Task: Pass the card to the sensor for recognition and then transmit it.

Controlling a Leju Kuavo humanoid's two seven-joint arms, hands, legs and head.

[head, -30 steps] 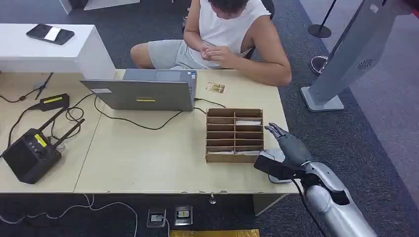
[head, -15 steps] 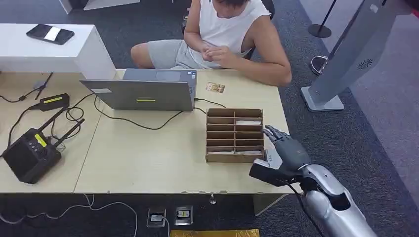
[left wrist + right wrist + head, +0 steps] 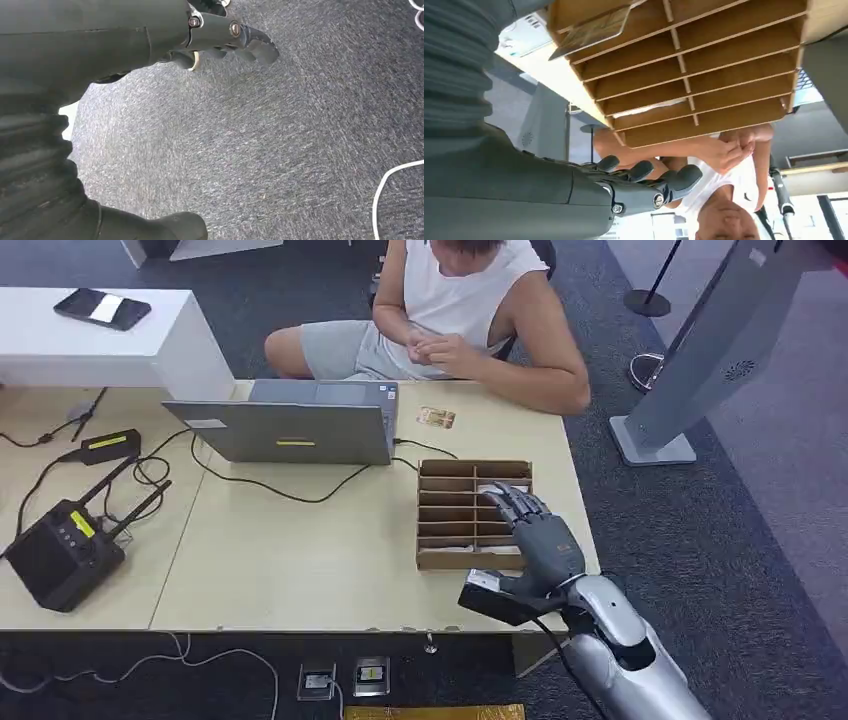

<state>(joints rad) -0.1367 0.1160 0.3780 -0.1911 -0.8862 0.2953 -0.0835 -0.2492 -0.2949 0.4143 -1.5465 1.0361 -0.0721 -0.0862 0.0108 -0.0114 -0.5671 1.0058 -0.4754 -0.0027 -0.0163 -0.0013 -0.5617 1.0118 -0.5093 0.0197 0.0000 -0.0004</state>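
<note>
Right hand (image 3: 541, 540) has moved left and up since a second ago: it was off the table's right edge beside the box, now it hangs over the right column of the brown cardboard divided sorting box (image 3: 474, 514). Its fingers are spread and extended, holding nothing; whether they touch the box, I cannot tell.

Left hand (image 3: 227, 42) hangs over grey carpet in the left wrist view, fingers open and extended; cannot tell if they hold anything.

Near to far on the light wooden table (image 3: 290, 560):
- small white flat sensor-like device (image 3: 526, 35) at the near right corner, mostly hidden behind the right hand in the head view; right wrist view shows it just beside the box.
- sorting box at 4 o'clock from table centre. Right wrist view shows a translucent card (image 3: 591, 30) leaning tilted in the slot nearest the hand, and a white card (image 3: 649, 106) lying in a farther slot.
- black radio unit with antennas (image 3: 62, 550) at 9 o'clock.
- grey open laptop (image 3: 300, 422) at 12 o'clock, black cable (image 3: 300, 492) trailing in front of it.
- small gold-printed card (image 3: 436, 418) flat on the table at 1 o'clock, between laptop and person.

Seated person in white sleeveless top (image 3: 460, 310) at the far edge, hands together, well apart from the box.
</note>
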